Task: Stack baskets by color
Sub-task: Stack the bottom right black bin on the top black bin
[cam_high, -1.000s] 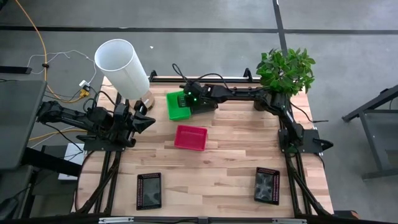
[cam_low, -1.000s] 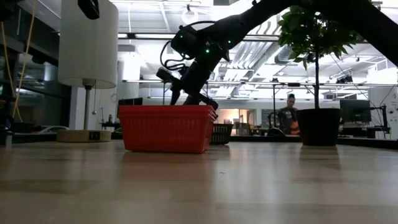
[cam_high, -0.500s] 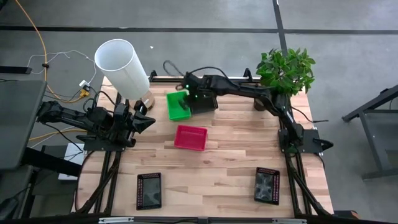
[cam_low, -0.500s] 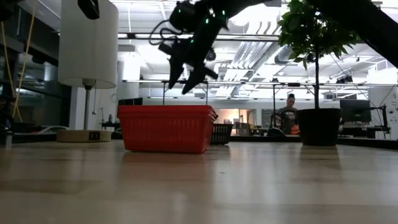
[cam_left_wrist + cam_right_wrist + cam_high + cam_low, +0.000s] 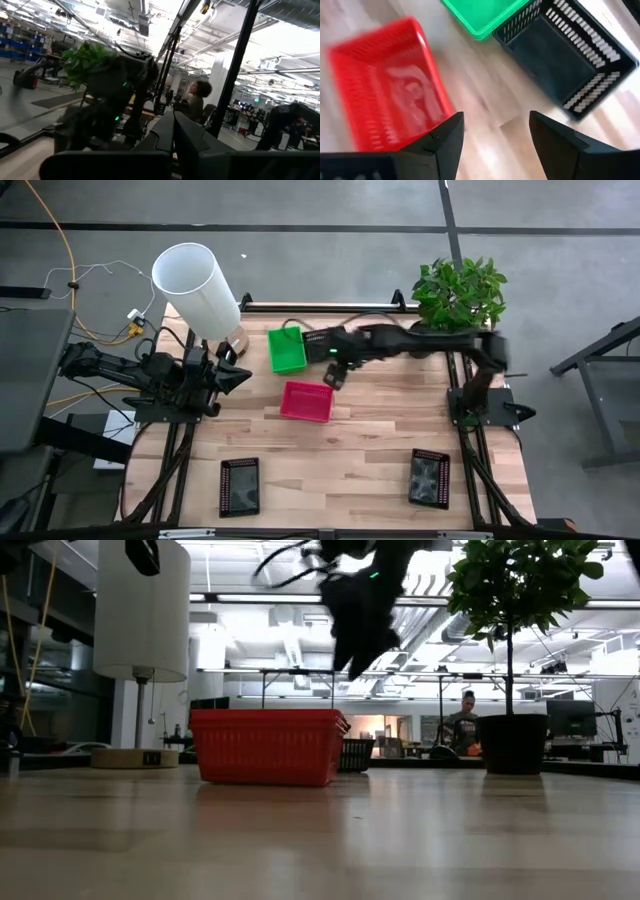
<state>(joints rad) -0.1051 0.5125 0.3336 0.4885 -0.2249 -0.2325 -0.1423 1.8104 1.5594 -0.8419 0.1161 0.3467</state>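
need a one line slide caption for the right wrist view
Open right gripper hovering over the table between a magenta-pink basket, a green basket and a black basket.

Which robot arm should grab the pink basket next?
Probably the right. Its open end effector hangs just beside the pink basket, while the left end effector waits shut at the table's left edge.

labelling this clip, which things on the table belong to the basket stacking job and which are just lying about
Job:
green basket
pink basket
black baskets
right claw, open over the table

Lying about:
white cylinder
potted plant
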